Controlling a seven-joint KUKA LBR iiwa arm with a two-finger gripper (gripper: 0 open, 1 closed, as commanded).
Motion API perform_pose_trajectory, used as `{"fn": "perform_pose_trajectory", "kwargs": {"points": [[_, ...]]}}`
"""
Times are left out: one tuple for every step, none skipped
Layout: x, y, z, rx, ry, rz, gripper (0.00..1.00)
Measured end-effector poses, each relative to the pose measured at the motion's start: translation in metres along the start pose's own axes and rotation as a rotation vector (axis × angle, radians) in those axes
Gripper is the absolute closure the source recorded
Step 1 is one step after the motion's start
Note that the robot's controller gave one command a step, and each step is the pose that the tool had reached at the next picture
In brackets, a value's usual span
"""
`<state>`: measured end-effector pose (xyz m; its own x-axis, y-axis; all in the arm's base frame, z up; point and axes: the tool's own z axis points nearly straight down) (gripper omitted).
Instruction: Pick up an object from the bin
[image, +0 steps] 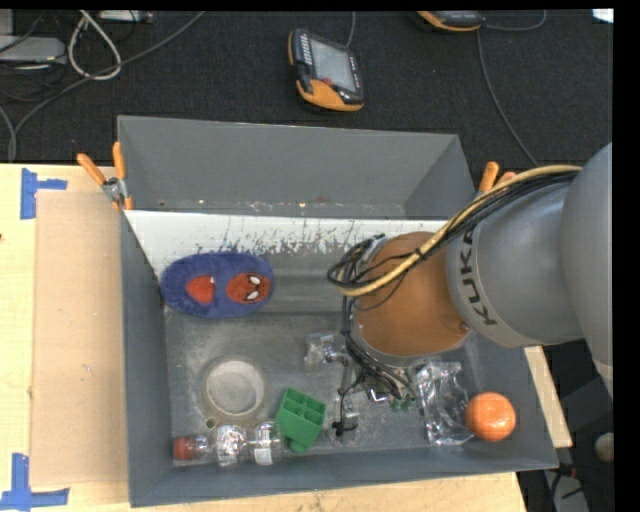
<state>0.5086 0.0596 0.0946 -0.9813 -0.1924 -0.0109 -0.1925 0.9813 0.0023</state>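
My gripper (346, 405) hangs low over the bin floor, right of the middle and below the arm's orange cover. Just to its left a green ribbed plastic block (300, 418) lies near the front wall. A crumpled clear plastic wrapper (440, 398) lies just to its right. A small shiny clear piece (322, 350) rests above and left of the gripper. Nothing shows as held.
An orange ball (491, 416) sits in the front right corner. A blue plush toy with two red patches (217, 286) lies at the back left. A clear round lid (234, 388) and a clear plastic bottle with a red cap lie at the front left.
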Motion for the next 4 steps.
{"fn": "perform_pose_trajectory", "kwargs": {"points": [[0.027, -0.003, 0.024, 0.001, -0.003, -0.066, 0.0], [0.019, 0.002, 0.024, 0.003, -0.005, 0.01, 0.0], [0.01, -0.005, 0.025, 0.002, -0.007, 0.064, 1.0], [0.01, -0.005, 0.025, 0.002, -0.007, 0.065, 1.0]]}}
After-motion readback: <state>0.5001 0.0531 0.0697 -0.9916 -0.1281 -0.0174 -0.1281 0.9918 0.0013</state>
